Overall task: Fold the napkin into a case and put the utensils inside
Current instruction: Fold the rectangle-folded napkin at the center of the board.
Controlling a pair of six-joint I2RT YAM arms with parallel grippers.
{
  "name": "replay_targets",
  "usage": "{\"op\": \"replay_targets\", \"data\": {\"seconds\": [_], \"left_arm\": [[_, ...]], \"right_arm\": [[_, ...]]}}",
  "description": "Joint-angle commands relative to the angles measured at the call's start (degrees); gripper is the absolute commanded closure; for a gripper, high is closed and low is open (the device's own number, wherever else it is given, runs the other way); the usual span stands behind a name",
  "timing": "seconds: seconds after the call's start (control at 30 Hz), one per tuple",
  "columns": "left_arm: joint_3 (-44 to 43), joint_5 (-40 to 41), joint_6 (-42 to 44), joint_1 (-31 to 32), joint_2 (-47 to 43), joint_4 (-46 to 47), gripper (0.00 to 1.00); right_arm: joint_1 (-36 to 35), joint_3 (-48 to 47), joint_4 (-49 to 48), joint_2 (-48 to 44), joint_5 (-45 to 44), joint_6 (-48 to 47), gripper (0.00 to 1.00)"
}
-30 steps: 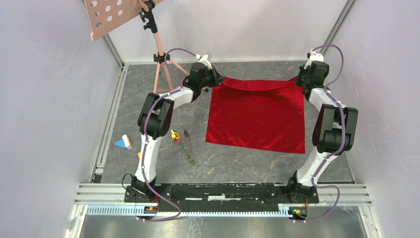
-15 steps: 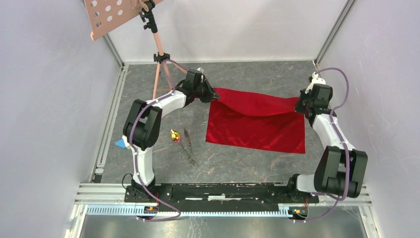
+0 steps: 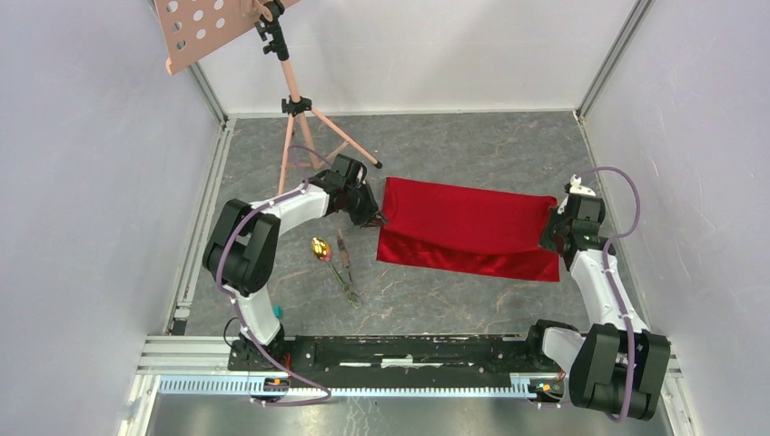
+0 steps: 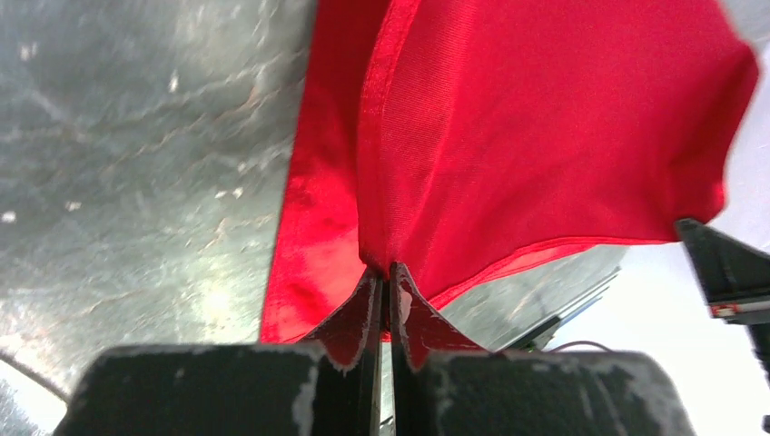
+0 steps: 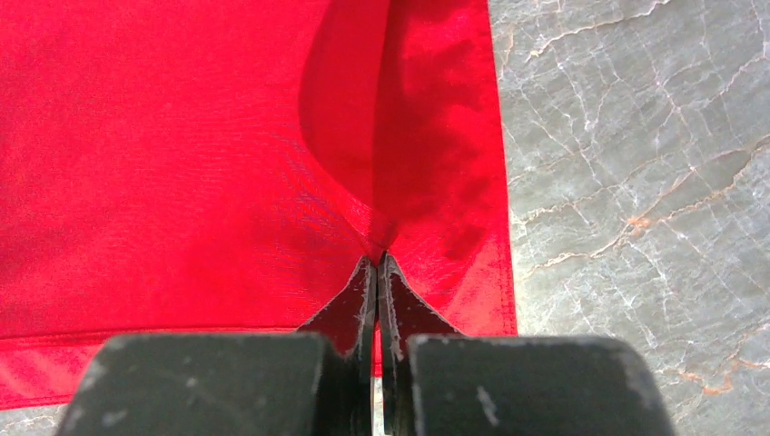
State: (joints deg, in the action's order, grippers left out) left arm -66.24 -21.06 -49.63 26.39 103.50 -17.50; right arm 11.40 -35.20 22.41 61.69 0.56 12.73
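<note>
Bright red napkin, right of the centre of the table, at about 2 o'clock from the utensils. Folded over itself into a wide, low band: upper layer brought toward 6 o'clock, still well short of the near edge, with a wide strip of the lower layer showing along that edge. Slightly shiny, smooth cloth, with soft waves along the near side.

Clamped at the 9 o'clock corner of the upper layer by the left gripper. In the left wrist view, fingers pressed together with red cloth pinched between them, corner lifted off the grey surface, hem visible as a raised line, lower layer flat beneath.

Clamped at the 3 o'clock end by the right gripper. In the right wrist view, jaws closed tight on a small pucker of cloth, a shadowed fold running toward 12 o'clock, side hem just beside, bare marble-like surface at 3 o'clock.

Utensils on the bare table at 8 o'clock from the napkin, apart from it: spoon with gold bowl beside thin dark pieces, handles pointing toward 5 o'clock.

Pink tripod stand at 11 o'clock, near the far wall
</note>
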Motion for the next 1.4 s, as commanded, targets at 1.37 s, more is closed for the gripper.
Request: {"op": "replay_targets", "data": {"seconds": [1.37], "left_arm": [[11.0, 0.3, 5.0, 4.0, -3.6, -2.0, 0.97]], "right_arm": [[0.3, 7.6, -0.1, 0.1, -3.3, 3.8, 1.0]]}}
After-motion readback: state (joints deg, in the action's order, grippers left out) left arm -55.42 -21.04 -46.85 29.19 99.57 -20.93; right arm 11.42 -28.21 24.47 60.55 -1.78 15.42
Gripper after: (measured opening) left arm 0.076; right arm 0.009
